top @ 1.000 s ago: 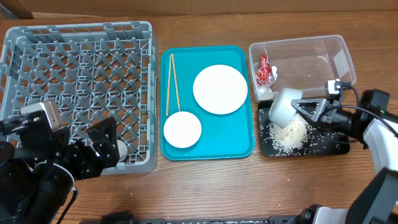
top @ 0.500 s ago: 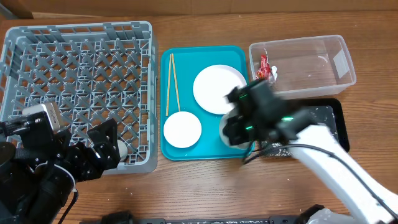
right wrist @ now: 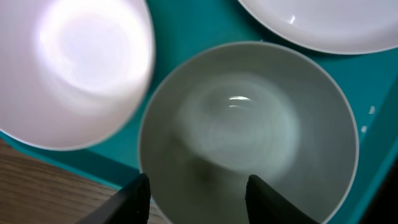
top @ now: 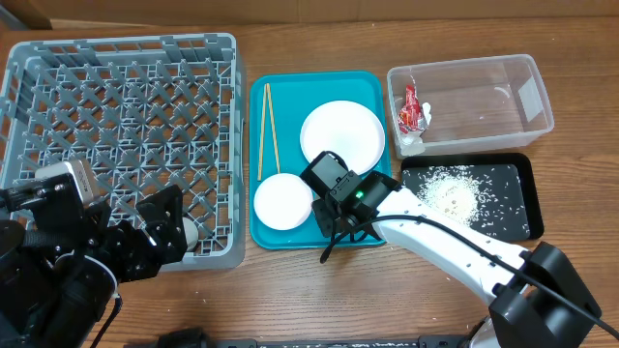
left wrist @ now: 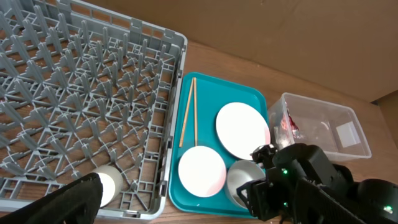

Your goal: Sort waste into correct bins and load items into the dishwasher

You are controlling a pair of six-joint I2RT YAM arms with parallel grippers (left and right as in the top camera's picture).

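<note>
My right gripper [top: 339, 206] is open over an empty white bowl [right wrist: 249, 124] that sits upright on the teal tray [top: 290, 145], its fingers [right wrist: 199, 194] spread above the near rim. A white bowl [top: 282, 201] lies just left of it and the white plate [top: 348, 130] behind it. Two chopsticks [top: 267, 130] lie along the tray's left side. My left gripper [top: 177, 230] is open high above the grey rack's [top: 116, 97] front right corner and a white cup [top: 191, 233] standing in the rack. Rice [top: 453, 193] lies on the black tray [top: 513, 208].
The clear tub [top: 484, 87] at the back right holds the red sauce packet [top: 412, 106] and a white scrap [top: 414, 140]. My right arm stretches across from the front right over the black tray's left edge. The rack's other cells are bare pegs.
My right arm swung left from the black tray, where it held the bowl tipped, to the teal tray. The bowl now sits upright there. The left arm has not moved.
</note>
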